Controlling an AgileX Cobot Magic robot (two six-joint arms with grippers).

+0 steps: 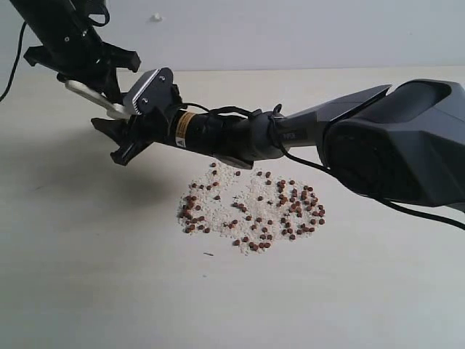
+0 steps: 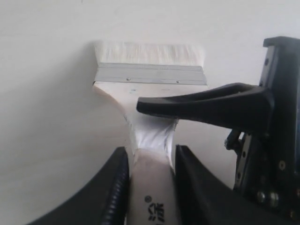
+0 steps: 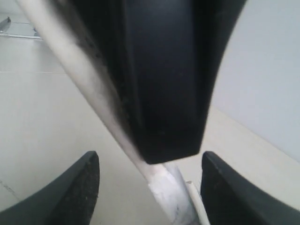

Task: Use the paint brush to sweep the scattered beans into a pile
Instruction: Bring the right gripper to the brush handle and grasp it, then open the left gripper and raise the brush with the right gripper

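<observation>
The paint brush (image 1: 138, 98) is held above the table at the upper left, with my left gripper (image 1: 98, 76) shut on its pale handle (image 2: 152, 197). In the left wrist view the silver ferrule (image 2: 150, 74) and off-white bristles (image 2: 150, 53) point away from the jaws. My right gripper (image 1: 118, 139) reaches across from the right and is open, with the brush between its fingers. In the right wrist view the handle (image 3: 166, 190) passes between its spread fingers, not clamped. The reddish-brown beans (image 1: 254, 211) lie scattered over whitish grains, below and right of both grippers, in a loose patch with no dense pile.
The right arm's large dark body (image 1: 392, 138) spans the right side, above the beans' far edge. The pale tabletop (image 1: 109, 276) stretches around the bean patch. A small dark speck (image 1: 208, 254) lies just in front of the patch.
</observation>
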